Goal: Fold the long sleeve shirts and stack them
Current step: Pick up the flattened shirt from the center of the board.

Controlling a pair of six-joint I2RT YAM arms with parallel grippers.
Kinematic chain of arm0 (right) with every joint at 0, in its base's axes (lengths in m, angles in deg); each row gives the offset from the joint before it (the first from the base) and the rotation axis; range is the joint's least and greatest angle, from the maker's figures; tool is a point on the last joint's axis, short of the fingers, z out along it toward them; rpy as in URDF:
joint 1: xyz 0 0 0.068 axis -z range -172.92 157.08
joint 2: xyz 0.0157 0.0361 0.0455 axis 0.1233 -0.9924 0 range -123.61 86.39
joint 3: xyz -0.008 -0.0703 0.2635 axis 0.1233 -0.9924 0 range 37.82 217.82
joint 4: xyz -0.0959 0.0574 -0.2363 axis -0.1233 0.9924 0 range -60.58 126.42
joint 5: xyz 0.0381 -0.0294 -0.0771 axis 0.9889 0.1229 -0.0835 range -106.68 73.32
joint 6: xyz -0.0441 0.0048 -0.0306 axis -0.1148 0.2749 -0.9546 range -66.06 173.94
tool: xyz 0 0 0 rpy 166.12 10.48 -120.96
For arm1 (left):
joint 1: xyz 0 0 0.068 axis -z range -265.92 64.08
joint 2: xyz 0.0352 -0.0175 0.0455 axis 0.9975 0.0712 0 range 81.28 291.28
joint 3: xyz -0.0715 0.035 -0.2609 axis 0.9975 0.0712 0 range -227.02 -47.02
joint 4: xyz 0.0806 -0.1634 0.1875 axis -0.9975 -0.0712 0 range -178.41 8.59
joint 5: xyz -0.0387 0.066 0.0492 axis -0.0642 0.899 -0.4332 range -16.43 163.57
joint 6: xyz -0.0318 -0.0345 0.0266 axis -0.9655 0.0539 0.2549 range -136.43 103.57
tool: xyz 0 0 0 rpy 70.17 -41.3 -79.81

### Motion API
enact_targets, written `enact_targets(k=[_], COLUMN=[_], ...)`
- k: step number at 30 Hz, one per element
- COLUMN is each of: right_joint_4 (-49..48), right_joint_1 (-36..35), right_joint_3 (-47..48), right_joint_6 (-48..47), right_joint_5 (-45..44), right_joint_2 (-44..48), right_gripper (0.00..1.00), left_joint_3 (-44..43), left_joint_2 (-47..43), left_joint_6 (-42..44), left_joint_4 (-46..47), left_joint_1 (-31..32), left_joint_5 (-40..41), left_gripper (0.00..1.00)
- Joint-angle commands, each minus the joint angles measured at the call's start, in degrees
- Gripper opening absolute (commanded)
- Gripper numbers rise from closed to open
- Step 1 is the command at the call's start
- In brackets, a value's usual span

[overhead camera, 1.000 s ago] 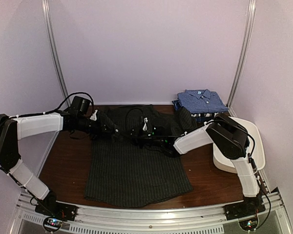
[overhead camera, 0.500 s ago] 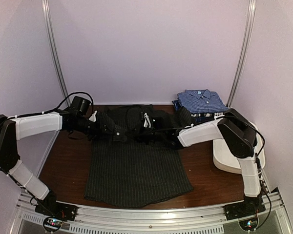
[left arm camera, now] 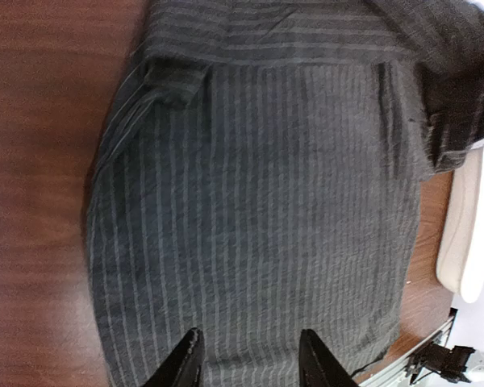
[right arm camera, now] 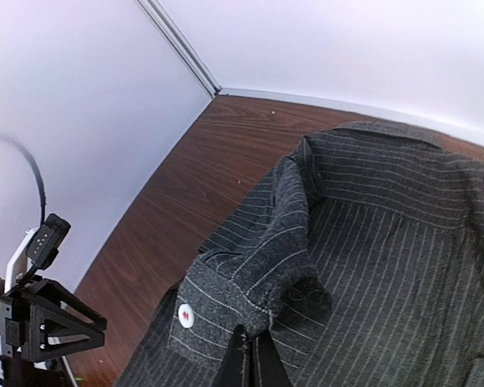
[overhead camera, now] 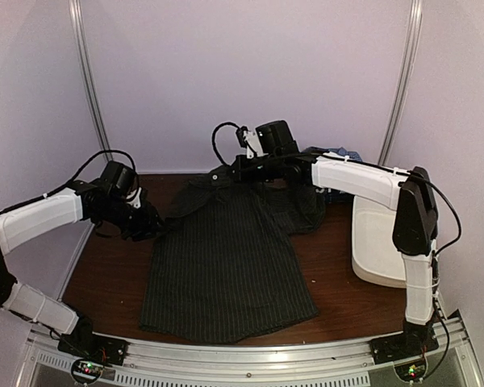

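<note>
Now the dark charcoal cloth shirt with thin pale stripes [overhead camera: 226,266] lies spread out flat on the brown wooden table [overhead camera: 113,266], with its bottom edge close to the near side. The left gripper [left arm camera: 250,367] hangs over the left side of the shirt, just above the cloth. The right gripper [right arm camera: 248,355] is up high over the far end of the shirt, near the collar. One sleeve is pulled up off the table to it, and the end of that sleeve has a small white round button [right arm camera: 185,315] on it. A white long plastic tub [overhead camera: 379,242] sits on the right side of the table, just beside the shirt. A small bit of a blue checked cloth shirt [overhead camera: 343,152] peeks out behind the right arm at the far right corner. The walls around the table are plain and pale, with a thin shiny metal pole [overhead camera: 89,81] standing on each side. A grey metal rail [overhead camera: 250,355] runs along the near edge, where the two arms are fixed. The left gripper's two black fingers [left arm camera: 185,363] are apart, and nothing is between them. The right gripper's fingers are pressed together and pinch the end of the sleeve, just beside the button.
</note>
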Motion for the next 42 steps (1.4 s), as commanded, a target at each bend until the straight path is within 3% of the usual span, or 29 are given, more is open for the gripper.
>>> enact_targets(k=[1, 11, 22, 32, 42], right_joint_4=[11.49, 12.53, 12.99, 13.54, 13.48], right_joint_1=[0.15, 5.06, 7.14, 7.45, 7.46], right_joint_3=[4.56, 5.48, 3.82, 3.32, 3.48], right_joint_6=[-9.35, -10.94, -11.51, -11.61, -11.25], right_joint_5=[-7.06, -8.32, -9.64, -9.52, -8.85], right_joint_2=[0.24, 3.26, 8.0, 9.42, 9.84], right_gripper=[0.0, 0.0, 0.0, 0.0, 0.0], left_joint_3=[7.08, 19.65, 26.59, 28.39, 30.07], left_joint_2=[-3.67, -11.06, -18.83, -17.88, -16.03], left_joint_6=[-0.15, -9.09, -15.66, -18.05, -18.6], left_joint_4=[-6.36, -10.09, -15.05, -15.27, -14.29], left_joint_1=[0.78, 8.26, 12.92, 16.06, 18.52], left_joint_5=[4.86, 6.87, 7.56, 8.79, 8.29], left_gripper=[0.42, 0.45, 0.46, 0.45, 0.27])
